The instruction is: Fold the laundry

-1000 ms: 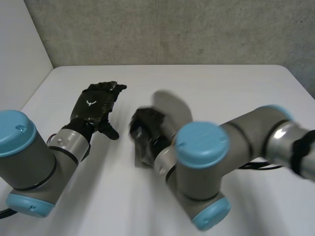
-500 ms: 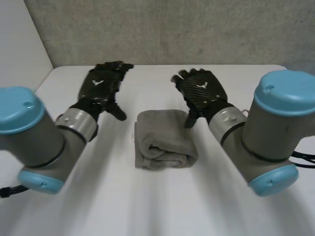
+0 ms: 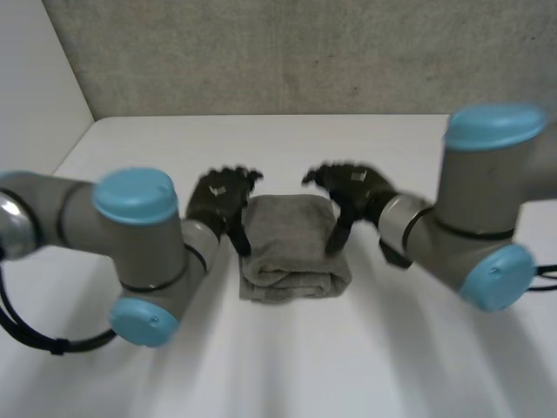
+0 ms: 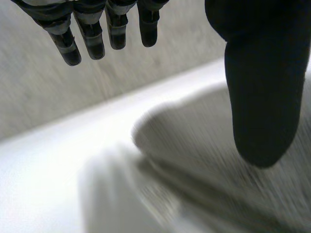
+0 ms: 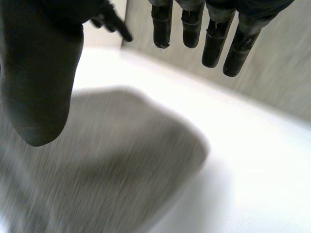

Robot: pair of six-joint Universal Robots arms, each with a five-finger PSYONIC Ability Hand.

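Towel (image 3: 291, 252), grey and folded into a thick bundle, lay on the white table (image 3: 287, 366) between the two hands. The left hand (image 3: 219, 196) was just beside one edge of the towel. Its fingers (image 4: 92, 43) were straight and slightly spread, and its thumb (image 4: 262, 97) was held apart from them, pointing down over the cloth. It was open and held nothing; whether the thumb touched the towel could not be told. The right hand (image 3: 352, 187) stood at the opposite edge in a mirrored pose. Its fingers (image 5: 214, 46) were straight, with the tips beyond the towel's far end toward the grey wall (image 3: 305, 52), and its thumb (image 5: 39, 77) hung over the cloth below the palm. It too was open, with nothing in its grasp. Below both palms the towel's top lay flat, and its rounded, stacked layers showed at the end away from the fingertips. The left arm (image 3: 130, 252) and right arm (image 3: 479, 235) flanked the bundle, with the hands close to its edges.
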